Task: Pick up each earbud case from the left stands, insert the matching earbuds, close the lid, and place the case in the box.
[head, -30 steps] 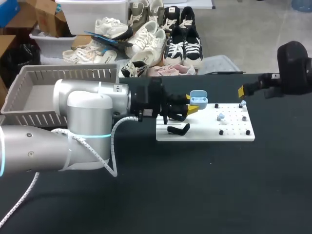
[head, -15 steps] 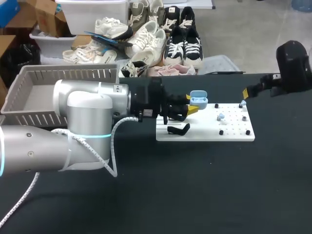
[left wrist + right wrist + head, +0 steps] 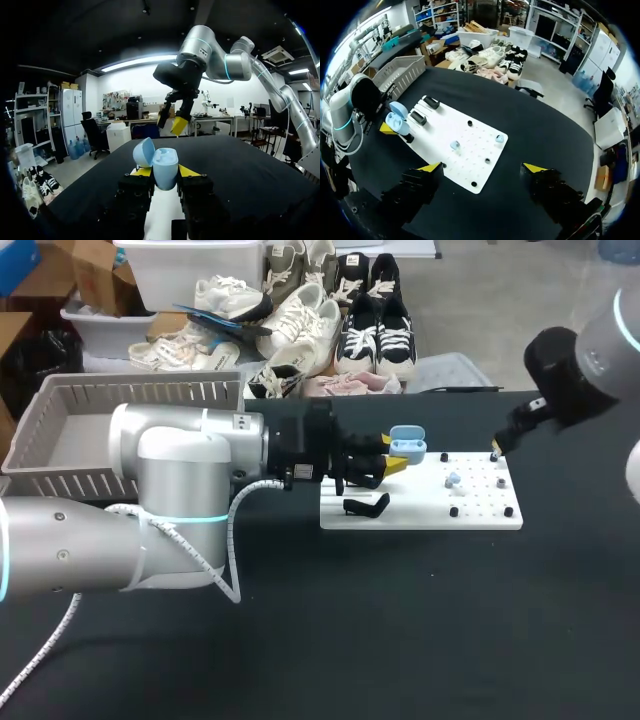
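Note:
My left gripper (image 3: 396, 464) is shut on a light blue earbud case (image 3: 407, 444) and holds it over the left end of the white board (image 3: 420, 512). The case's lid stands open (image 3: 144, 151) and its body (image 3: 165, 169) sits between the yellow tips. Two small light blue earbuds (image 3: 455, 145) (image 3: 499, 138) rest on pegs of the board. My right gripper (image 3: 497, 448) hangs open above the board's far right corner; its wrist view looks down on the board (image 3: 470, 165) from high up, with the held case (image 3: 396, 120) off to one side.
A grey slatted basket (image 3: 60, 430) stands at the table's far left. Black stands (image 3: 365, 506) sit on the board's left part, and several black pegs (image 3: 454, 511) dot its right part. The black tabletop (image 3: 420, 620) lies bare in front of the board.
My right arm has swung in from the right edge toward the board, bringing its gripper over the far right corner. The left arm and the case have stayed where they were.

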`<state>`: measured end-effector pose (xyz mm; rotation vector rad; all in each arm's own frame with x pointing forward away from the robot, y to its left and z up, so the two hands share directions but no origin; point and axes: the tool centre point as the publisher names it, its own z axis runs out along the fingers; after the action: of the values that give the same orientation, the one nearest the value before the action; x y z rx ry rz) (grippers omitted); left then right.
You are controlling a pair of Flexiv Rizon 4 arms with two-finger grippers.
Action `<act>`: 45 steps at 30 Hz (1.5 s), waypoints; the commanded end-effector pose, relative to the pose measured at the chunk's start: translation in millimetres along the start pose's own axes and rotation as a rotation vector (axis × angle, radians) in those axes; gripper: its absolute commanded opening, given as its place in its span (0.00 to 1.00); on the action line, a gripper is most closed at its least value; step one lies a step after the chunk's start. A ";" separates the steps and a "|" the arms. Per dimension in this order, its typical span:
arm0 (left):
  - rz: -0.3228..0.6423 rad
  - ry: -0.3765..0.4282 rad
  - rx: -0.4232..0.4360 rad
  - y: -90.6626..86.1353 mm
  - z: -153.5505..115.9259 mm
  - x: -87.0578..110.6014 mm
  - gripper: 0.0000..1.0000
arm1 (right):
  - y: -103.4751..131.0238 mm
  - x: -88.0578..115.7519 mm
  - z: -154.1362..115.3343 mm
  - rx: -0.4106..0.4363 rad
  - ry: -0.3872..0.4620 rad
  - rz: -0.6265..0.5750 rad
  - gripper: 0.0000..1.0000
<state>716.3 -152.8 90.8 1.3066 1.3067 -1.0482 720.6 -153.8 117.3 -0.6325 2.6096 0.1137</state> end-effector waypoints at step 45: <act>0.001 -0.001 -0.007 -1.6 0.1 0.2 0.00 | -41.3 -20.5 105.8 0.014 0.187 -0.151 1.00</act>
<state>716.1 -152.8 90.7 1.3057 1.3065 -1.0479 795.3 -166.9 35.6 -0.8725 2.7173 -0.0036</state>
